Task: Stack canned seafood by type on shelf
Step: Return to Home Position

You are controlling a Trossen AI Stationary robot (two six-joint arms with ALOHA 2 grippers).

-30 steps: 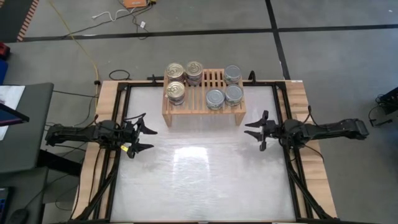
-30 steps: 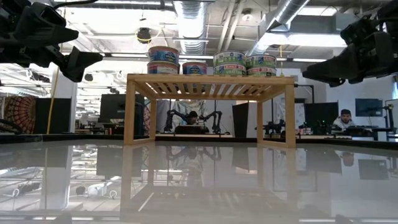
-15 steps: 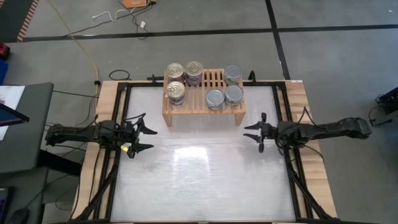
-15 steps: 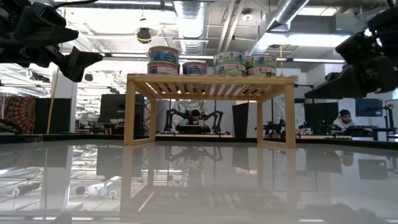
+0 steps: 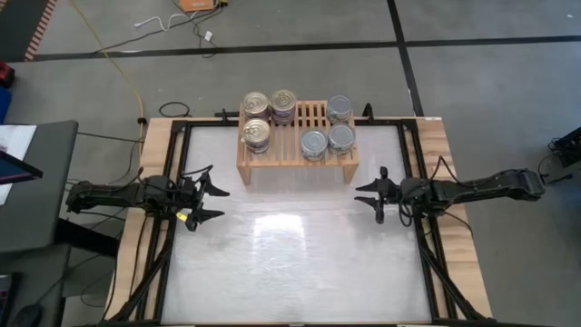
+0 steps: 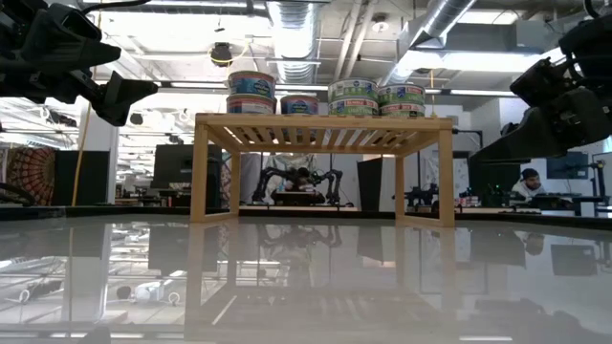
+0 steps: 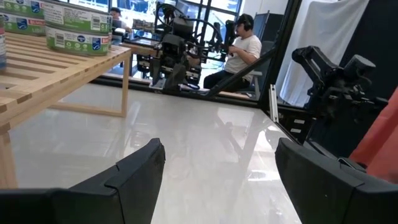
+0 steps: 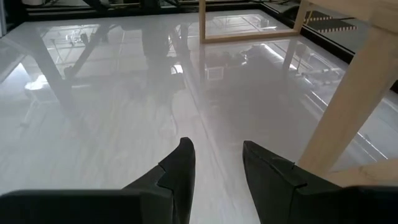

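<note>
Homing step, both claws empty, so it looks like little is left beyond parking the arms. Your left claw (image 5: 218, 202) hangs over the left side of the counter (image 5: 290, 272), fingers spread wide with nothing between them. Your right claw (image 5: 361, 195) sits opposite on the right side, fingers parted only narrowly, also carrying nothing. It is the one to watch: the shelf's near leg (image 8: 348, 93) stands just beside it, so draw that arm straight back and away before any swing, and lift rather than sweep. A knock on the shelf (image 5: 309, 116) would likely topple the stacks. The shelf stands at the far middle of the counter, light wood, slatted top. The canned seafood is all on it, sorted by sides. The gold-top cans (image 5: 258, 133), with pull rings, are grouped on the left half in three spots. The silver-top cans (image 5: 314, 143), plain grey lids, are grouped on the right half, also in three spots. The low view shows blue labels on the left and green-and-red ones on the right, with some stacks two high.
</note>
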